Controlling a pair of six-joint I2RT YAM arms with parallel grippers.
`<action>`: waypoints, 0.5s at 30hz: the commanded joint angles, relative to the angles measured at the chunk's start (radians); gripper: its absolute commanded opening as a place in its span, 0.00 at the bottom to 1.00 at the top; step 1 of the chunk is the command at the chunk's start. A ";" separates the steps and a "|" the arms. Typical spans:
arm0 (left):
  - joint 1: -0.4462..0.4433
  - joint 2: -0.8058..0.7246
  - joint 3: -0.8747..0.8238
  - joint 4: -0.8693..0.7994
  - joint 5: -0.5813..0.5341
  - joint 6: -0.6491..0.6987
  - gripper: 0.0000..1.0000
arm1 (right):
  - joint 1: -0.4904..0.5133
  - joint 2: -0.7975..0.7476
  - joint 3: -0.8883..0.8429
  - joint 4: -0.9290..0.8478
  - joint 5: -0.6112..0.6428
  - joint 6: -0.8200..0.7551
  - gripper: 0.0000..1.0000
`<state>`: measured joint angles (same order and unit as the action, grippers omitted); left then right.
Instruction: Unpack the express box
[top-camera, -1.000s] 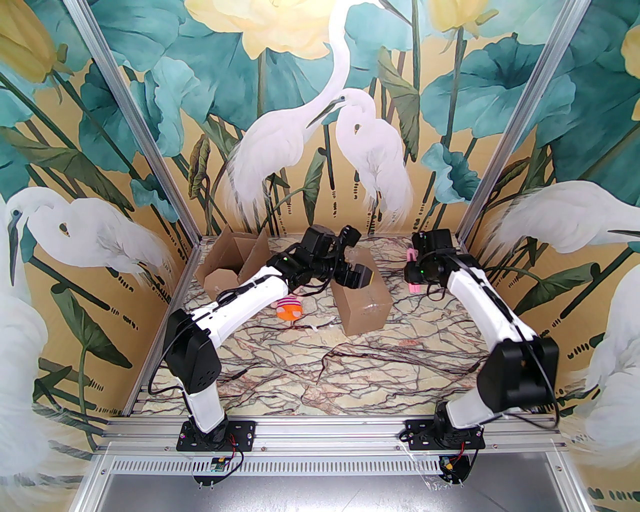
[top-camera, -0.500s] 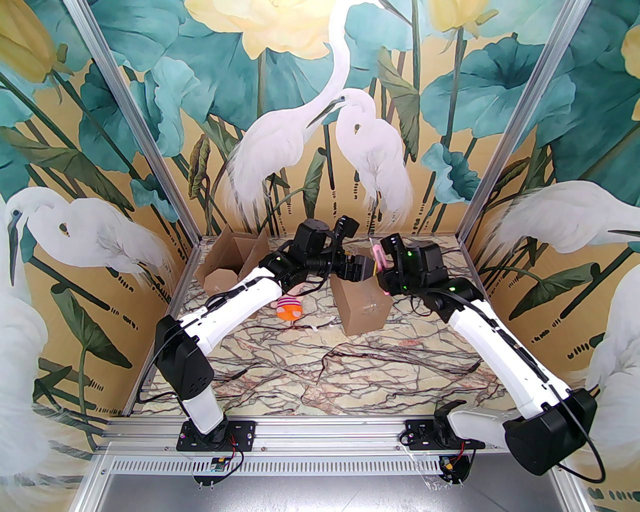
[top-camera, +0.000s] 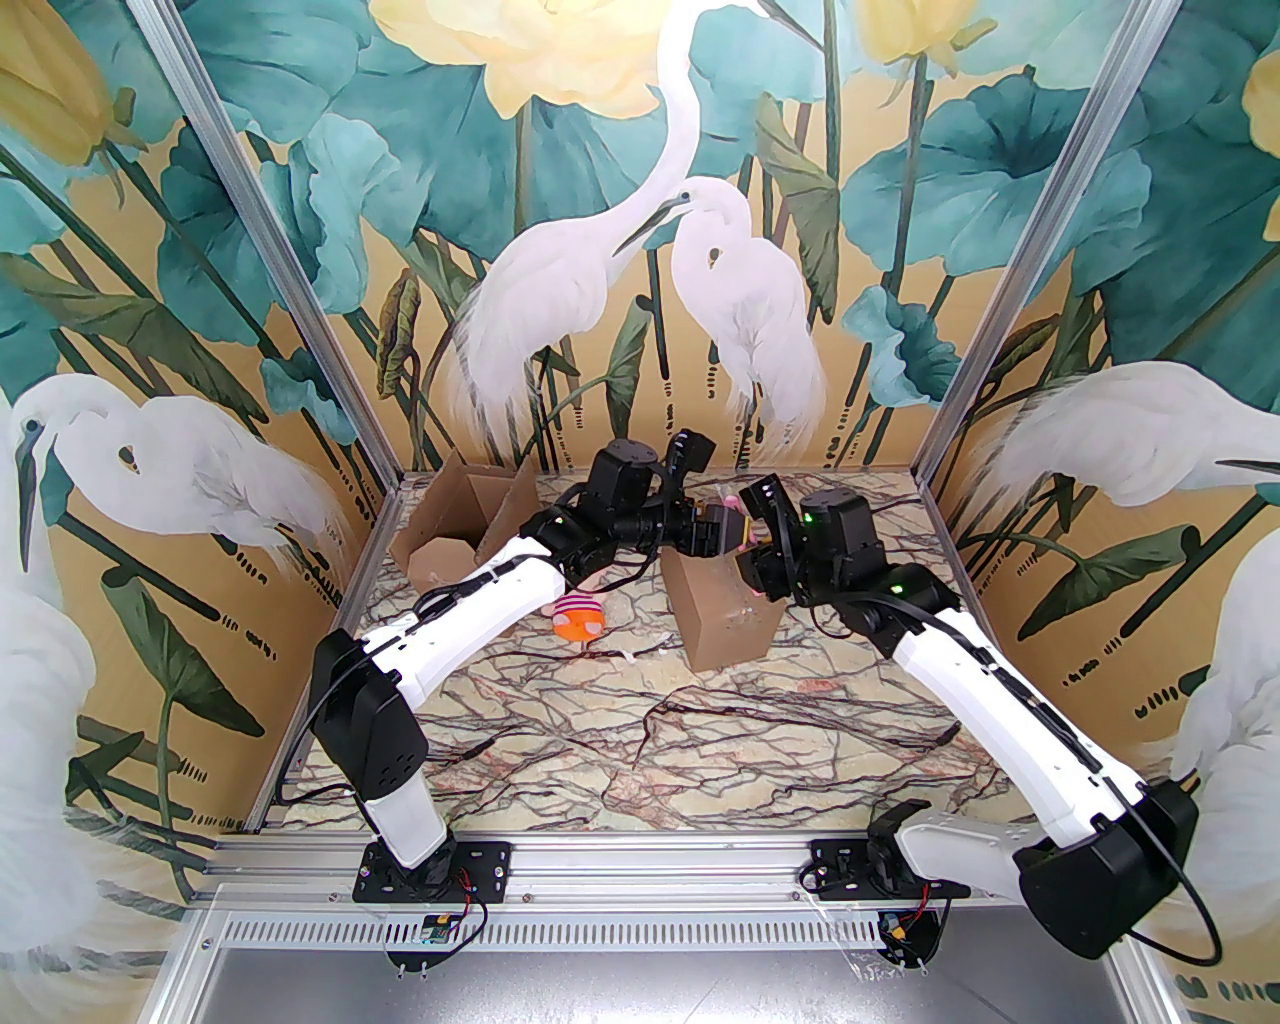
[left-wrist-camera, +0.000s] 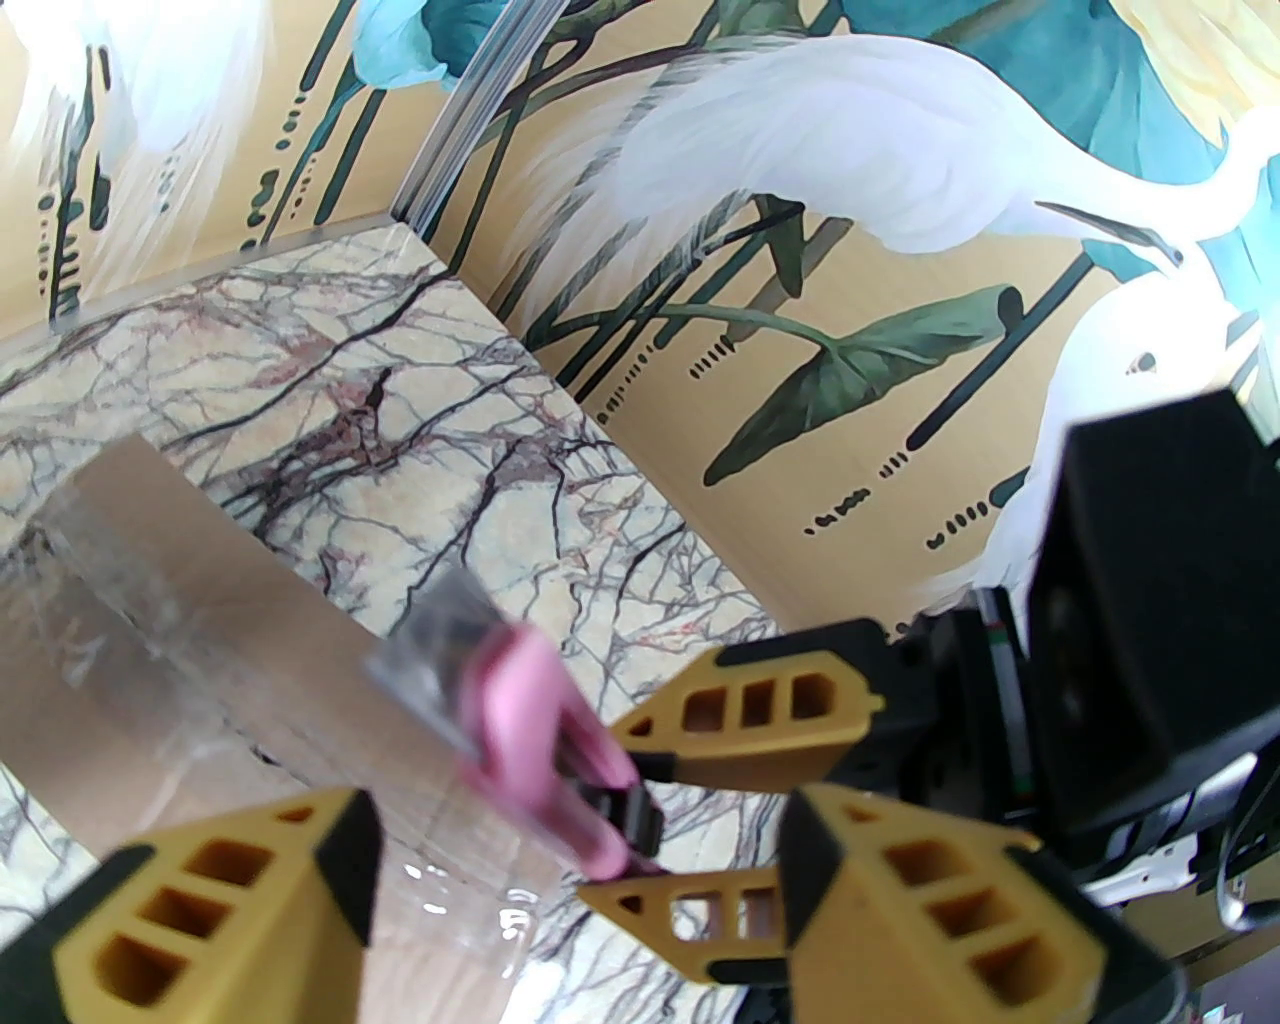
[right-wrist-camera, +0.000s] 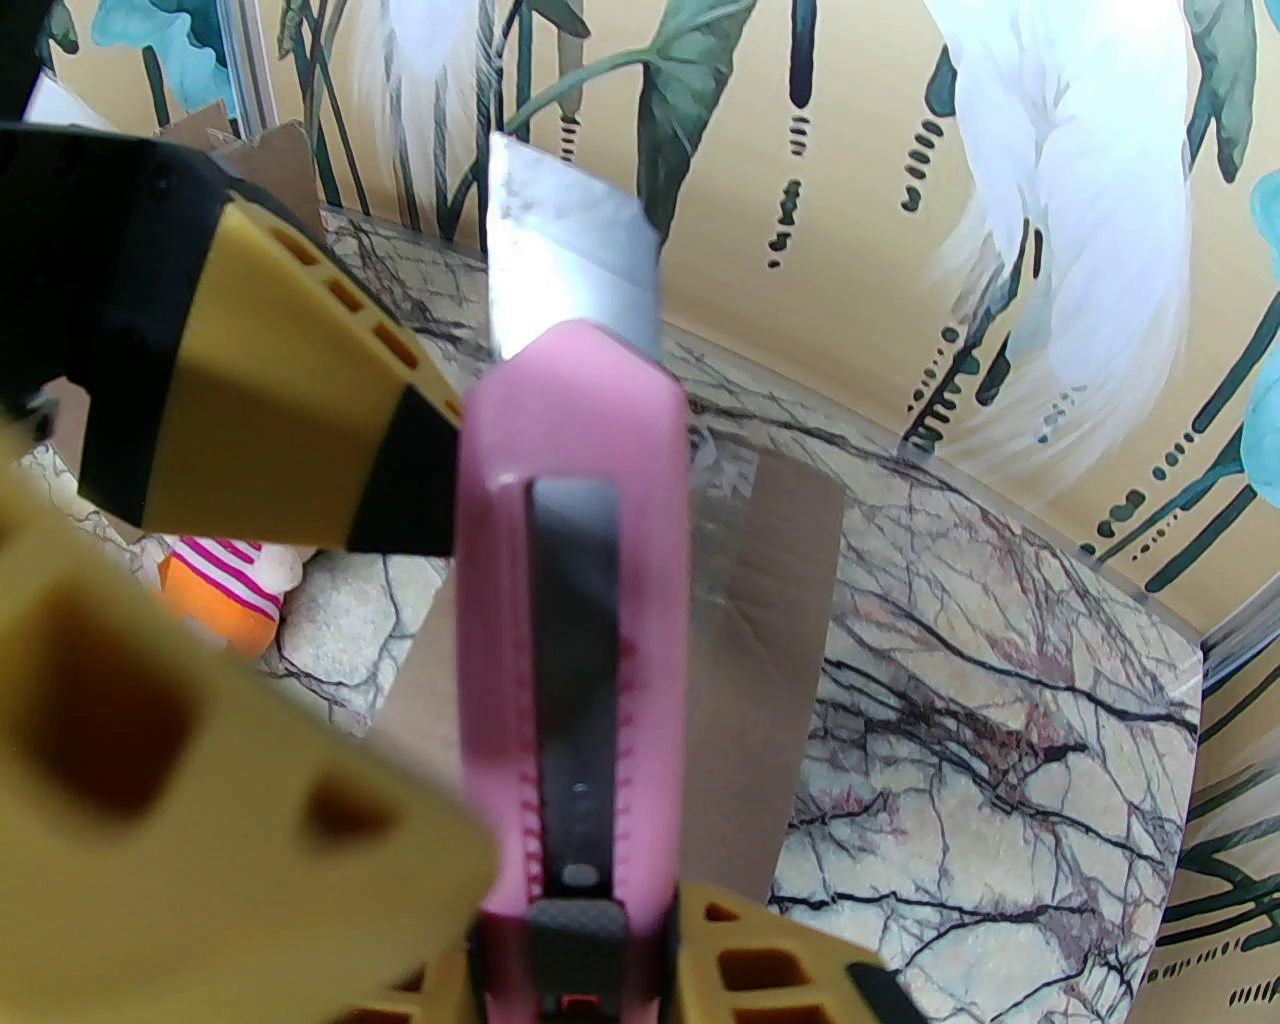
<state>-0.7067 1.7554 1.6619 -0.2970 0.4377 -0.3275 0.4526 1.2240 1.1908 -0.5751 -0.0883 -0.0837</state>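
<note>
The sealed cardboard express box (top-camera: 725, 615) stands mid-table, clear tape along its top (left-wrist-camera: 200, 640). Above its far end my right gripper (top-camera: 752, 548) is shut on a pink utility knife (right-wrist-camera: 572, 600); the bare blade (right-wrist-camera: 570, 265) points away from that wrist. My left gripper (top-camera: 718, 530) meets it from the left. Its jaws are open, and the knife's handle (left-wrist-camera: 540, 720) hangs between the two yellow fingers (left-wrist-camera: 220, 900) without clear contact. One left finger (right-wrist-camera: 290, 400) sits right beside the handle.
An opened cardboard box (top-camera: 460, 530) with raised flaps sits in the back left corner. An orange toy with pink stripes (top-camera: 578, 615) lies left of the sealed box. Painted walls close in behind and on both sides.
My right arm swung left from the back right, carrying the knife over the box to my left gripper. The left gripper lifted slightly and its jaws narrowed.
</note>
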 joint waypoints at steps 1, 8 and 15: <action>0.017 -0.011 -0.012 0.016 0.030 -0.013 0.63 | 0.006 -0.020 -0.010 0.024 -0.039 -0.032 0.12; 0.018 0.033 0.056 -0.045 0.115 0.001 0.52 | 0.008 -0.013 -0.002 0.018 -0.062 -0.063 0.12; 0.019 0.039 0.066 -0.057 0.141 0.007 0.35 | 0.008 -0.012 0.004 0.018 -0.066 -0.089 0.11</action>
<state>-0.6899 1.7752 1.6985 -0.3290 0.5373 -0.3244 0.4526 1.2201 1.1885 -0.5713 -0.1329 -0.1490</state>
